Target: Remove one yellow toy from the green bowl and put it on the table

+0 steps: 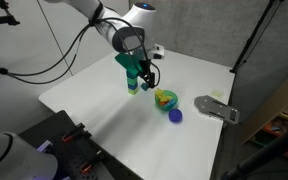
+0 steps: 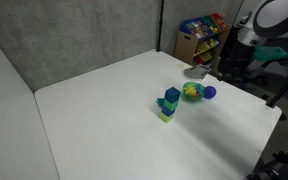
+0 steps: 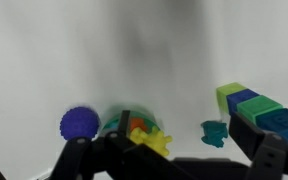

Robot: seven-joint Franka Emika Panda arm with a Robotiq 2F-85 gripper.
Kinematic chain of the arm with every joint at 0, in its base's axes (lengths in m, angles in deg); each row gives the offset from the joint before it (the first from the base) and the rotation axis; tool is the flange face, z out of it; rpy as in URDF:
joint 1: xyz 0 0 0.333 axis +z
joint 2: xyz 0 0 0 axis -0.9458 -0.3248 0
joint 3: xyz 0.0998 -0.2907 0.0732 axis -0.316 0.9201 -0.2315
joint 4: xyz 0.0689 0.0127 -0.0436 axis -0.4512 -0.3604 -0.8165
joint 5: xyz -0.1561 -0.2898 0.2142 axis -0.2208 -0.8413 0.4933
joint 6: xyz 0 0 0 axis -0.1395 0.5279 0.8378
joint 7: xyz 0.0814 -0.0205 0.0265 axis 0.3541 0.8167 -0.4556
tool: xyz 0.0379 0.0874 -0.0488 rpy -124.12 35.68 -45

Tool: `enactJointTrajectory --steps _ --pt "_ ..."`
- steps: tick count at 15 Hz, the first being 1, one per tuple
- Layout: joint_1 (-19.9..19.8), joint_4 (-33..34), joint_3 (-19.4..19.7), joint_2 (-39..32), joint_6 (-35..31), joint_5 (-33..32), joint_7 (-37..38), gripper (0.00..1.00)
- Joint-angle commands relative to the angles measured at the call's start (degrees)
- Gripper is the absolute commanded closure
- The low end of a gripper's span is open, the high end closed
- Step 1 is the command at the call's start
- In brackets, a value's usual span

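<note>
The green bowl (image 1: 170,103) stands on the white table (image 1: 104,100), between a blue-and-green block stack (image 1: 134,80) and a dark blue ball (image 1: 176,115). Something yellow shows inside it. In the wrist view the bowl (image 3: 116,120) is partly hidden by my fingers. A yellow toy (image 3: 156,143) lies at its near rim beside an orange piece (image 3: 137,130). My gripper (image 1: 150,76) is open and empty, well above the bowl; its fingers (image 3: 169,150) spread wide either side of the toy. The bowl also shows in an exterior view (image 2: 192,93).
A teal toy (image 3: 216,132) lies on the table between the bowl and the block stack (image 3: 256,105). The ball (image 3: 80,123) sits on the bowl's other side. A grey flat device with a handle (image 1: 216,108) lies near the table edge.
</note>
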Motion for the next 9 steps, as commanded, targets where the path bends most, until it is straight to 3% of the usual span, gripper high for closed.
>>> enactJointTrajectory --steps 1,9 --pt "-1.32 7.82 -0.69 -9.71 -1.59 -1.27 0.22 0.0" --pt "-1.87 24.01 -0.65 -27.47 -3.27 -3.27 3.32 0.0"
